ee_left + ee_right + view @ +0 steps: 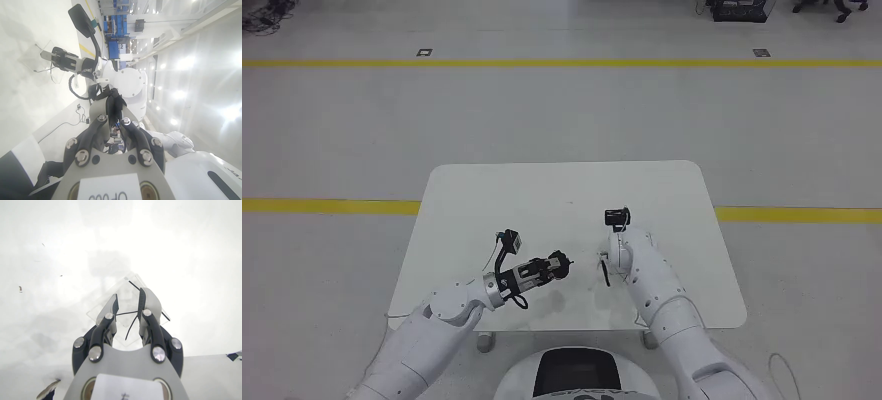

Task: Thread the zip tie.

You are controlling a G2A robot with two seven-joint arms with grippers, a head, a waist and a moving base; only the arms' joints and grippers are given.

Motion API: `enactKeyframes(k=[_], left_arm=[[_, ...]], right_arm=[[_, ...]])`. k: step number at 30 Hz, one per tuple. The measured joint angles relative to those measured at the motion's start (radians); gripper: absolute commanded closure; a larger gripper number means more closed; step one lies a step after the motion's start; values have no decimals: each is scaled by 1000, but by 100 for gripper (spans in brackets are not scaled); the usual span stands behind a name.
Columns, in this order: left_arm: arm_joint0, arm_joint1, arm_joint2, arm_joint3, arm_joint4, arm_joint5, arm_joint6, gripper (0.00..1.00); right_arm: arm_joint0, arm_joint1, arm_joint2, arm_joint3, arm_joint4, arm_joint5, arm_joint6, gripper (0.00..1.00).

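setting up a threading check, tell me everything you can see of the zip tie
The zip tie looks like thin black plastic, lying bent on a clear plate on the white table. Its strands cross between the fingers of the open right claw, and one end pokes past the plate's edge. Whether a finger touches it cannot be told.

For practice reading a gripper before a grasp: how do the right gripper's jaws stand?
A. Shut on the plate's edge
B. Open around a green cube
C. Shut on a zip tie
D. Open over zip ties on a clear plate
D: the right gripper's jaws stand apart, and the thin black zip ties lie on the clear plate beyond them, none visibly gripped.
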Motion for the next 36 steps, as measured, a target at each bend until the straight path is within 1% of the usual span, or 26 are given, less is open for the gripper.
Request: enactKeyframes(k=[8,11,18,24,29,36], left_arm=[[0,0,0,0,0,0,0,100],[0,0,0,0,0,0,0,100],[0,0,0,0,0,0,0,100],[0,0,0,0,0,0,0,100],[0,0,0,0,0,0,0,100],[0,0,0,0,0,0,0,100]], right_arm=[[7,31,-34,3,0,0,-8,76],[6,38,-42,-2,0,0,-10,76],[-11,51,-50,-38,0,0,2,76],[-13,66,-63,-43,0,0,11,76],[-4,74,-75,-26,0,0,9,76],[25,82,-97,34,0,0,-4,76]])
